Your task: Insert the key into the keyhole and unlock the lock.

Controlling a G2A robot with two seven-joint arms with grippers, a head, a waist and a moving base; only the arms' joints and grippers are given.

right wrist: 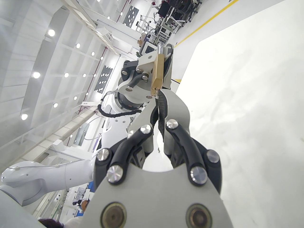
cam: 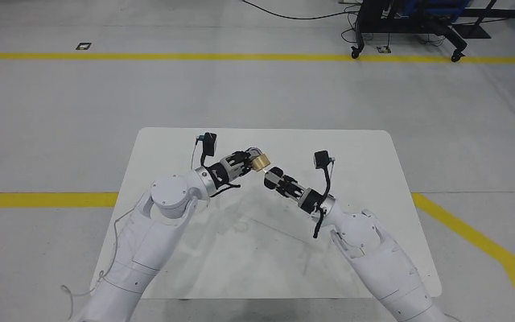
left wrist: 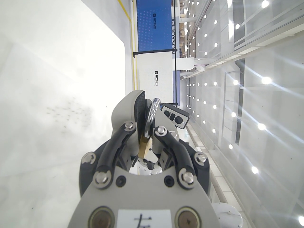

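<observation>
L tool (cam: 239, 166) pinches rectangular brass padlock (right wrist: 157, 71); R tool (right wrist: 158, 97) pinches small metal key (right wrist: 154, 93), seemingly inserted. Turn, unlocking not yet done.

White table (cam: 354, 153) on grey floor (cam: 241, 97), yellow lines (cam: 201, 56), black wheeled frame (cam: 402, 26) beyond, blue panel (left wrist: 154, 22), ceiling lights (left wrist: 266, 80)

The white table (cam: 366, 165) with rounded corners stood on a grey floor (cam: 241, 97). A yellow line (cam: 201, 56) crossed the floor beyond its twelve o'clock edge, and another yellow stripe (cam: 56, 199) ran out from its nine and three o'clock sides. In the left wrist view its matte top bore a faint cluster of dark scuff marks (left wrist: 68, 111).
</observation>
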